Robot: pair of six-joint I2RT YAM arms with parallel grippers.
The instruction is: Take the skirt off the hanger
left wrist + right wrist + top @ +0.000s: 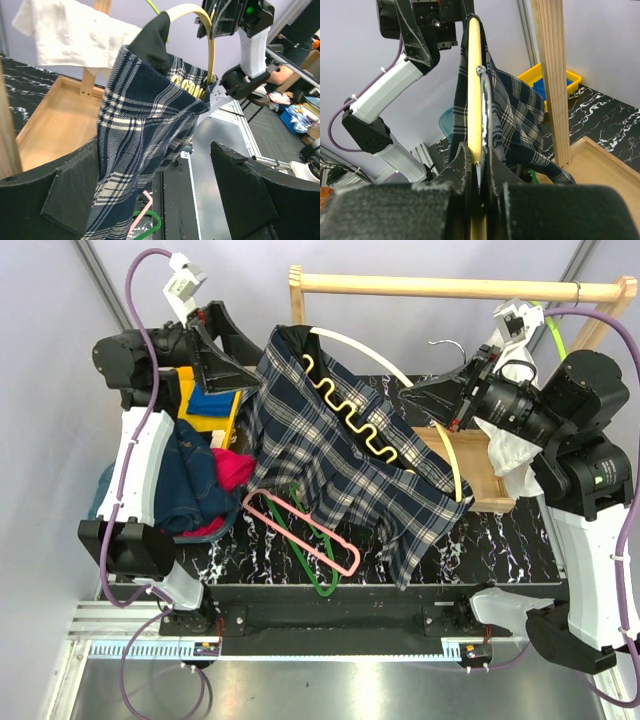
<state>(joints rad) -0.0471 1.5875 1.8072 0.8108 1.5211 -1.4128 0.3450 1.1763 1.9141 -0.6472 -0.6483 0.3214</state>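
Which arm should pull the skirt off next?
Probably the left: the left pincer is open with the skirt between its fingers, while the right pincer is shut on the hanger.

Seen from above, the skirt (340,460) stretches across mid-frame, a wooden rail (450,286) bars the top, and a pile of clothes (195,485) fills the left. A pink hanger (349,562) and a green hanger (312,575) clutter lower centre, while bare table (500,540) lies open at lower right. In the left wrist view, a clear gap runs right of the cloth, inside the left gripper (155,170).
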